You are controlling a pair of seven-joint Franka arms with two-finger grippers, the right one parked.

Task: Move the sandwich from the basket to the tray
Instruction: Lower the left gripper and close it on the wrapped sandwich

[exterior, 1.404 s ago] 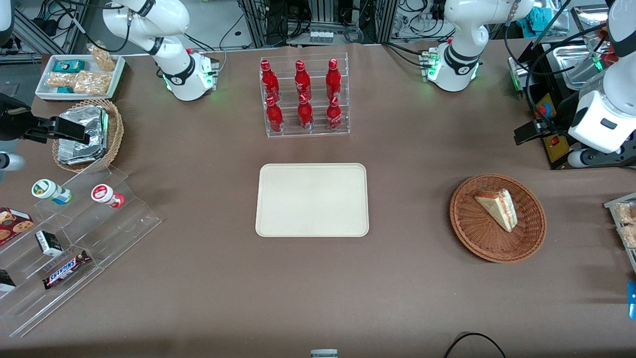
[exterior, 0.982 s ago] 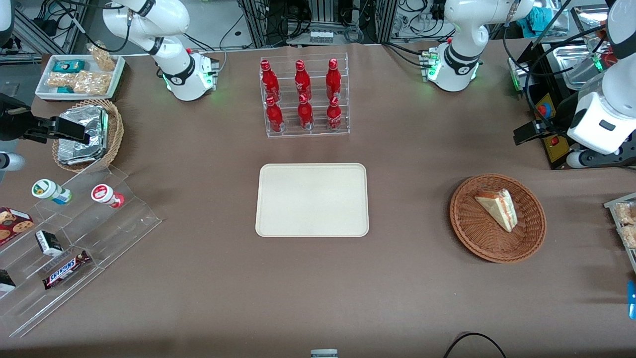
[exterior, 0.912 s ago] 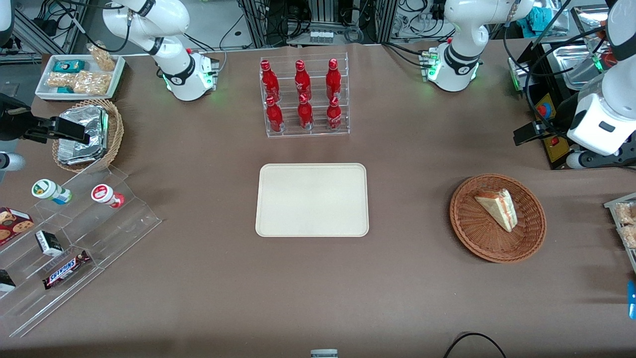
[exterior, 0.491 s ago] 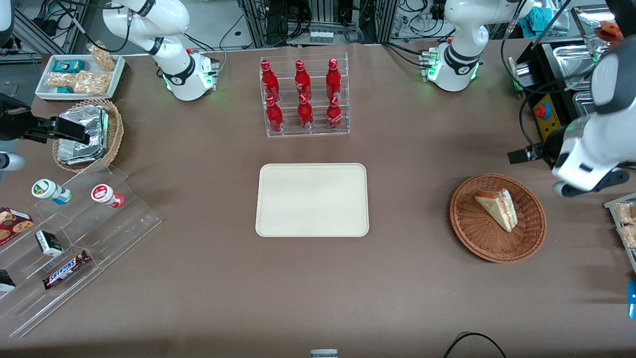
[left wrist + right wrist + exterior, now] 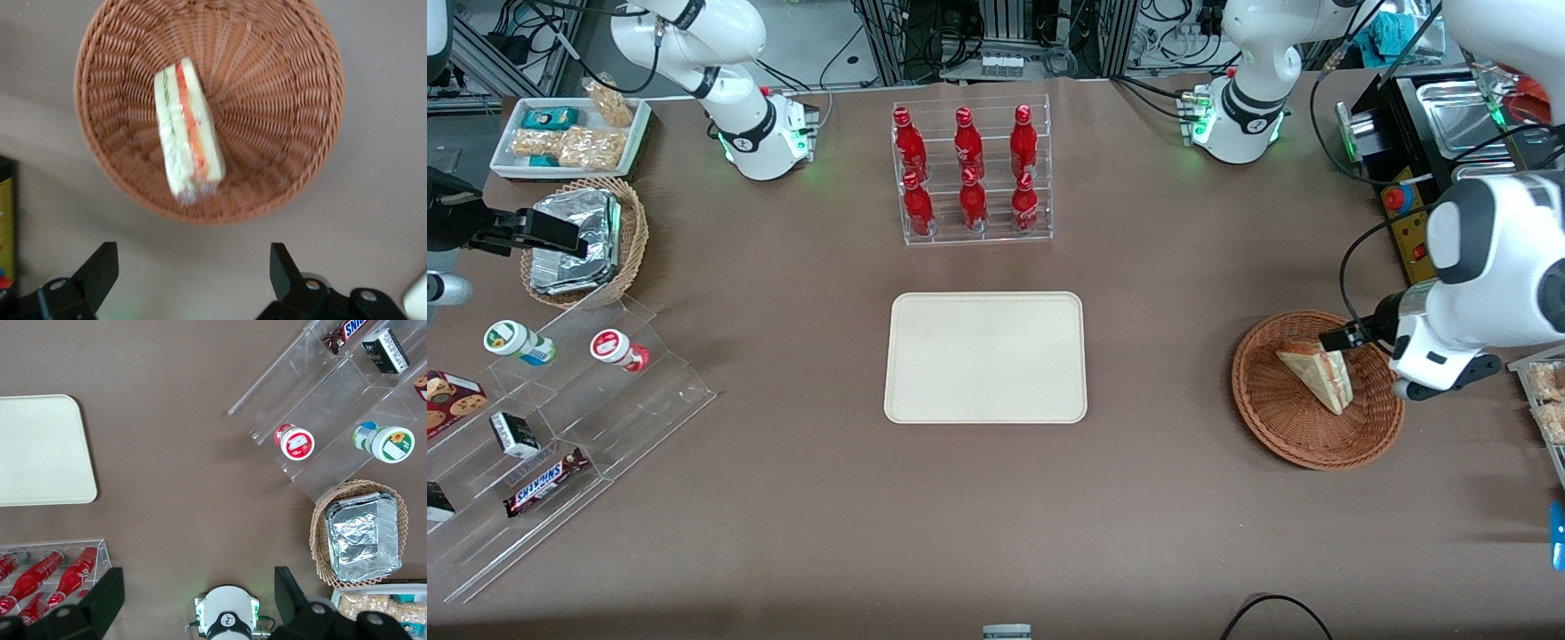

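The sandwich (image 5: 1316, 378) is a pale triangular wedge with red and green layers, lying in the round reddish-brown wicker basket (image 5: 1280, 422) toward the working arm's end of the table. The cream-beige tray (image 5: 985, 356) lies bare at the table's middle, well apart from the basket. My left gripper (image 5: 1352, 336) hovers above the basket's rim, beside the sandwich and not touching it. In the left wrist view the gripper (image 5: 190, 267) is open and empty, with its fingers (image 5: 100, 267) wide apart. The sandwich (image 5: 189, 140) and the basket (image 5: 280, 100) show below it.
A clear rack of red bottles (image 5: 971, 173) stands farther from the camera than the tray. A control box with a red button (image 5: 1400, 200) and a snack tray (image 5: 1543, 400) flank the basket. An acrylic snack stand (image 5: 560, 427) and a tan basket of foil packets (image 5: 583, 240) lie toward the parked arm's end.
My left arm has swung down and nearer to the camera, from beside the control box to above the basket's rim. The sandwich, basket and tray have not moved.
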